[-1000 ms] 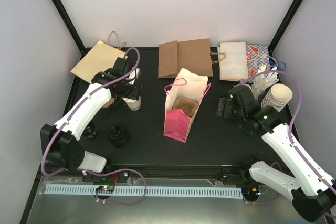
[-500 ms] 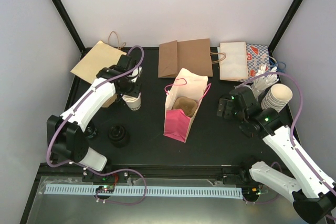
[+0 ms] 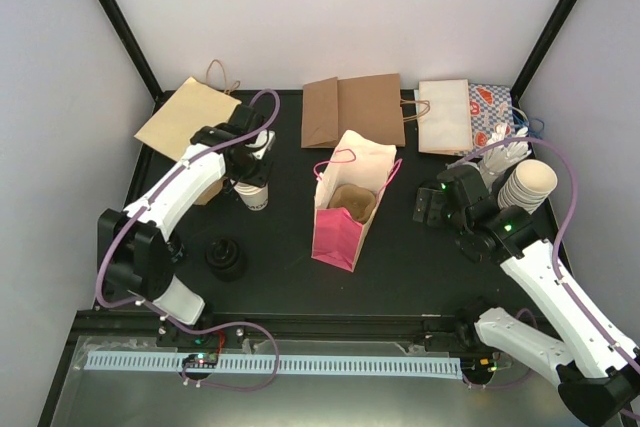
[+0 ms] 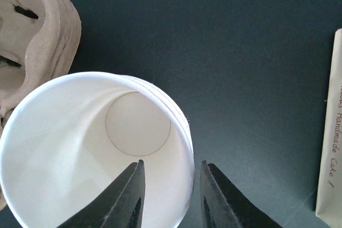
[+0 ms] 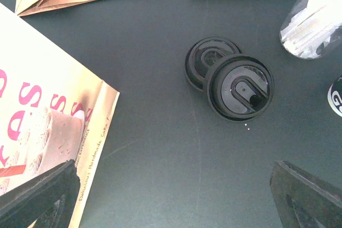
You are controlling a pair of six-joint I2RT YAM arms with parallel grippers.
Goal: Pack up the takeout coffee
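- The cup (image 4: pixel 64 148) stood upright on the table, mouth up, to the left of the pink bag (image 3: pixel 335 237).
- The left pincer (image 4: pixel 172 164) was right over the cup's rim. It pointed down at a tilt, not quite the same way the cup stands.
- One finger was inside the cup and the other was outside, with the thin wall between them. The gap was narrow, but it did not look like it was squeezing the wall yet.
- The left arm was much nearer the cup. The right pincer (image 5: pixel 172 166) was wide, held nothing, and hung far off on the other side of the bag, above two black lids (image 5: pixel 230 78).
- I think the next lift needs the wall pinched tight first.
- From the top, the arm hid most of the cup's mouth.
- From the wrist, the cup's outside and its print could not be seen.
- A brown tray (image 4: pixel 37 30) just beside the cup was cut off at the edge.
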